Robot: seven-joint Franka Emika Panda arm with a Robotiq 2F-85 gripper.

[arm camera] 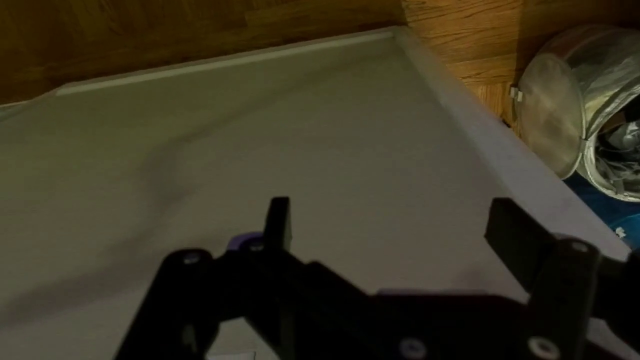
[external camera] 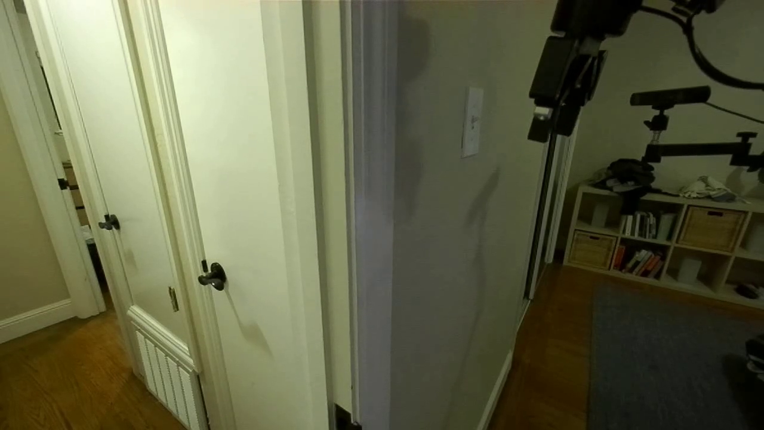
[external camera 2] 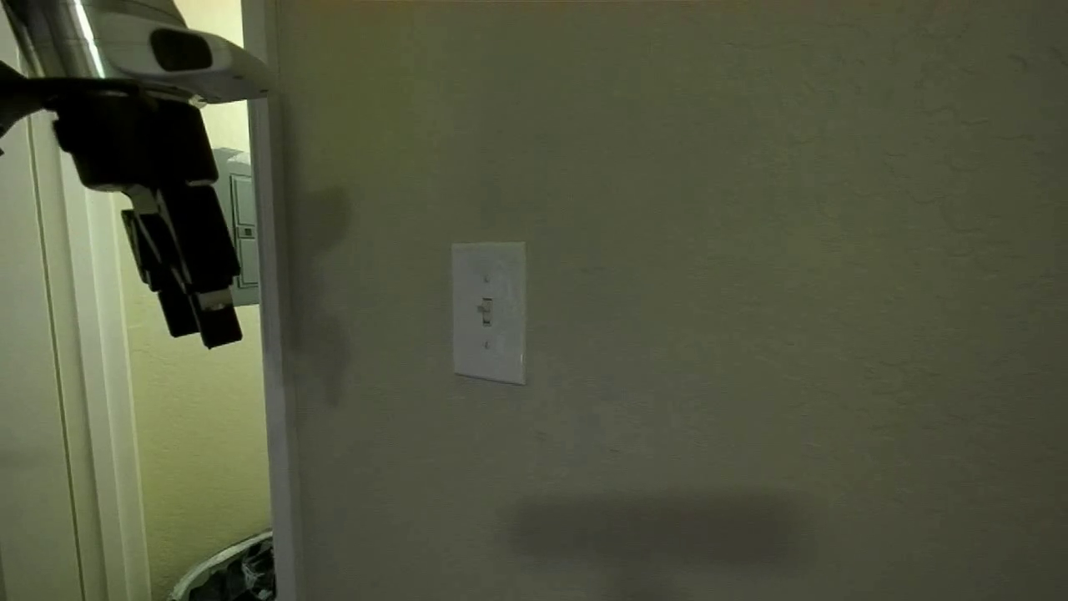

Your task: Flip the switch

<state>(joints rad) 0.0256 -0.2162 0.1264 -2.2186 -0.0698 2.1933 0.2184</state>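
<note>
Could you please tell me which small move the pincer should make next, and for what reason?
I would probably ease the pincer toward the switch, without pressing the wall. In both exterior views the two are clearly apart, with wall showing between them, so flipping from here seems unlikely.

I could see that the arm [external camera 2: 133,54] had a smooth, whitish housing [external camera 2: 229,77] with rounded edges and a dark oval [external camera 2: 181,50] on its side, next to a shiny silver section [external camera 2: 62,42] streaked with light. The gripper [arm camera: 389,222] was black and blocky, crossed by a paler strip [external camera 2: 143,200], and its square-ended fingers [arm camera: 276,225] were just as dark. A small silvery patch [external camera: 542,113] glinted near one tip. Round, greyish screw heads [arm camera: 544,347] dotted the angular black linkages [arm camera: 310,285], and a thick black cable [external camera: 695,51] curved alongside.
</note>
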